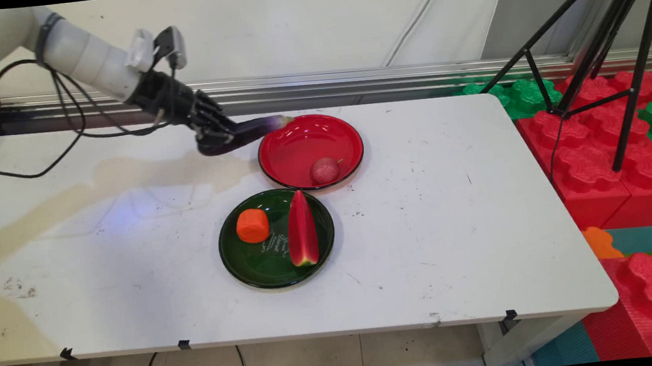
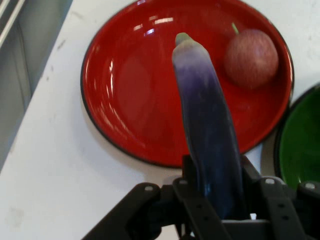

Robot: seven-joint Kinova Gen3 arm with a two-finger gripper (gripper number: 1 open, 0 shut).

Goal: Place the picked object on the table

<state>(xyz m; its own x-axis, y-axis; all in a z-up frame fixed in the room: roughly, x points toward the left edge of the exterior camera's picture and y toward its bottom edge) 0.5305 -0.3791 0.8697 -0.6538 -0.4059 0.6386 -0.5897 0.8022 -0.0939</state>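
My gripper (image 1: 217,138) is shut on a long purple eggplant (image 1: 251,132), held above the table just left of the red plate (image 1: 299,144). The eggplant's pale green tip reaches over the plate's left rim. In the hand view the eggplant (image 2: 207,135) rises from between my fingers (image 2: 270,195) and points across the red plate (image 2: 125,95). A small reddish round fruit (image 1: 325,170) with a short stem lies in the red plate's near side, and it shows in the hand view as the fruit (image 2: 251,58) to the right of the eggplant tip.
A dark green plate (image 1: 262,259) in front of the red one holds an orange chunk (image 1: 252,225) and a red watermelon slice (image 1: 302,230). Its rim (image 2: 300,145) shows at the hand view's right. A tripod (image 1: 615,51) and red and green foam blocks (image 1: 605,141) stand right of the table.
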